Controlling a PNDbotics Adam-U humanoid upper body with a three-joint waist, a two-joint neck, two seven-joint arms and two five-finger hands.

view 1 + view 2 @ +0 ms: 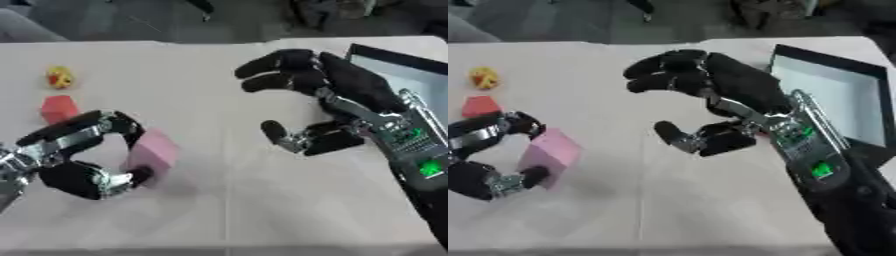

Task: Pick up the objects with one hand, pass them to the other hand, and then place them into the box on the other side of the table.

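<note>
Holding the pink block (150, 151) in your left hand (74, 155), fingers and thumb curled round it, low over the table (262, 210) on the left side. Your right hand (728, 90) hangs mid-table, fingers spread, empty, facing the block. Red block (58, 108) and a small yellow object (59, 77) sit far left. Box (846, 95) is at the right edge.
</note>
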